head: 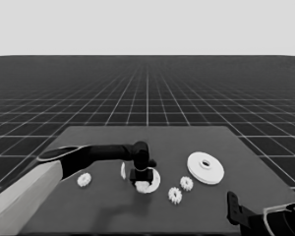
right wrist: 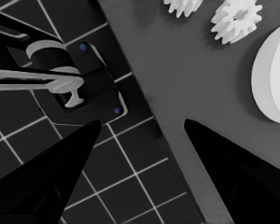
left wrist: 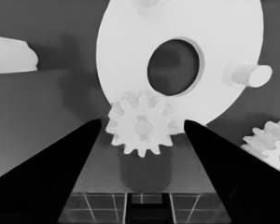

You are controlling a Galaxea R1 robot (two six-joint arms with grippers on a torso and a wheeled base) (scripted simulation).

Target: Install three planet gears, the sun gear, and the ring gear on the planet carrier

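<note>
The smaller round part (head: 154, 180), the planet carrier, lies near the table's middle; the left wrist view shows it (left wrist: 126, 56) large, with a dark centre hole and short pegs. One planet gear (left wrist: 141, 128) sits on its near edge over a peg. My left gripper (head: 141, 178) hangs right above that gear, open (left wrist: 142, 121), with a gap on each side of the gear. Three more gears lie loose (head: 84, 180) (head: 175, 195) (head: 186, 183). The larger round part (head: 205, 167), the ring gear, rests to the right. My right gripper (head: 232, 204) waits open at the lower right corner.
A thin white piece (head: 123, 170) lies just left of the smaller round part. The right wrist view shows the table's edge, two gears (right wrist: 236, 19), the larger round part's rim (right wrist: 275, 79) and dark machinery (right wrist: 74, 79) past the table's edge.
</note>
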